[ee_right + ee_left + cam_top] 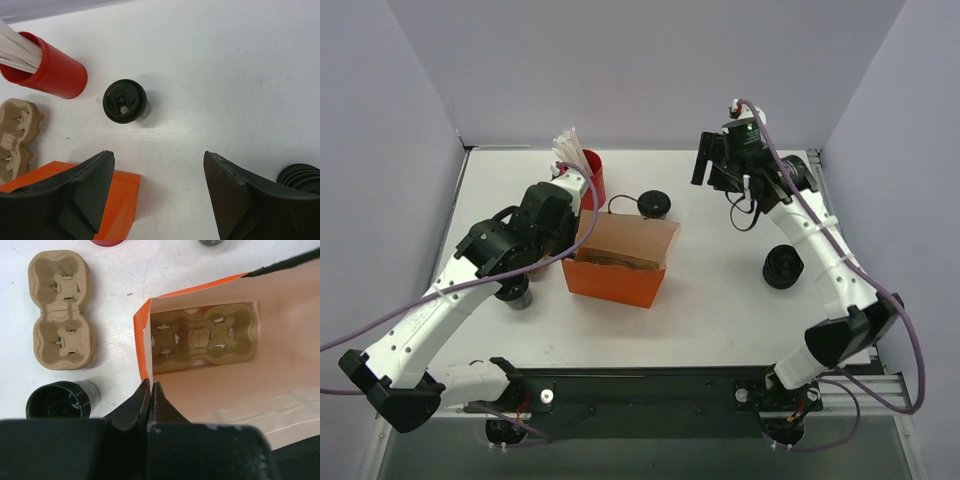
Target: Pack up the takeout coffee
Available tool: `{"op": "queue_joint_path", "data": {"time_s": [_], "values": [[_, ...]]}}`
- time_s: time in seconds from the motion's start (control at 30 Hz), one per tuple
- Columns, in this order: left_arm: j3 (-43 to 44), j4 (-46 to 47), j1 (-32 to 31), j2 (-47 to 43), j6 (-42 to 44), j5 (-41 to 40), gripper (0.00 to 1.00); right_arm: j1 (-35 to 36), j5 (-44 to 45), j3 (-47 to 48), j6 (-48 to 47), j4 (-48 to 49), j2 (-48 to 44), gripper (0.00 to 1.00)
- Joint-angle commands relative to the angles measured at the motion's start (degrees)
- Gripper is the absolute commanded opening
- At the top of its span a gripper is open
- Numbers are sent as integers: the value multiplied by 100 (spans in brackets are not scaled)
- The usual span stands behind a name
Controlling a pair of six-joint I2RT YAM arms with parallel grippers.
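One takeout coffee cup (653, 205) with a round black lid stands on the table behind the orange paper bag (620, 268); it also shows in the right wrist view (125, 101). A second cup (518, 295) stands left of the bag, beside my left arm, and shows in the left wrist view (57, 400). My left gripper (151, 389) is shut on the bag's (225, 390) left rim. A tan cup carrier (202, 337) lies at the bag's bottom. My right gripper (160, 165) is open and empty, high above the table, to the right of the first cup.
A second tan carrier (60, 310) lies on the table left of the bag. The red cup of white sticks (590, 175) stands behind the bag. A black ridged round thing (783, 267) sits beside my right arm.
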Motion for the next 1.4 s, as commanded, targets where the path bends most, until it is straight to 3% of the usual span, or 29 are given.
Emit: {"op": "queue_joint_path", "data": {"time_s": [0.0,0.23,0.43,0.87,1.37], "values": [[-306,151,186,-480,167,152,0,-136,-556,515,-352,-54,863,75],[-211,-182,353,-762,140,187,0,-163,-1706,1201,-607,104,2119,75],[-227,-148,441,-849,219,416,0,-145,-2015,1666,-730,245,2919,75],[-368,10,476,-841,184,671,0,66,-1533,2300,-923,473,3896,77],[54,-200,476,-762,272,609,0,285,-987,2142,-1249,509,4283,73]]}}
